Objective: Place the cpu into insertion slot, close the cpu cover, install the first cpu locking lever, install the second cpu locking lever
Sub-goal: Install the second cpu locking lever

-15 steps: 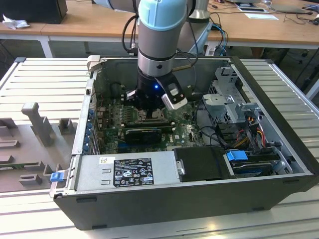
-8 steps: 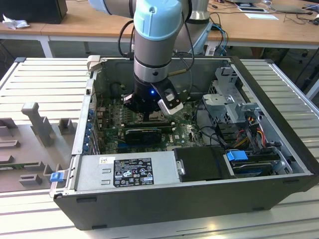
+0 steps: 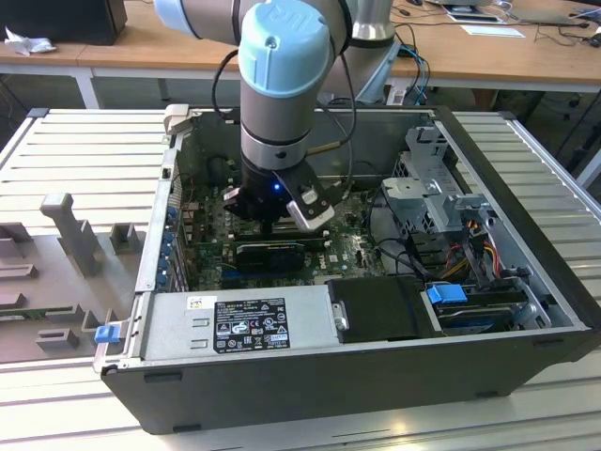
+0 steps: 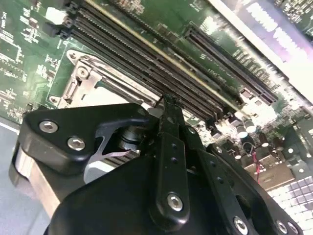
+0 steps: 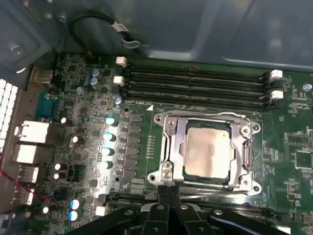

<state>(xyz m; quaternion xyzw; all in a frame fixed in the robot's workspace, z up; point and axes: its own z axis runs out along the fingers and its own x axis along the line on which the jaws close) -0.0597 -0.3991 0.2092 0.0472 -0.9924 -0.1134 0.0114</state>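
Tool (image 5: pixel 168 192) clenched, empty, tips at the cpu cover's (image 5: pixel 172 147) six-o'clock edge, cpu (image 5: pixel 208 149) seated; press the lever slowly, I'd say.

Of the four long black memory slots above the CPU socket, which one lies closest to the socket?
The last memory slot of the stack, running right alongside the cpu cover's edge; the other three sit farther off.
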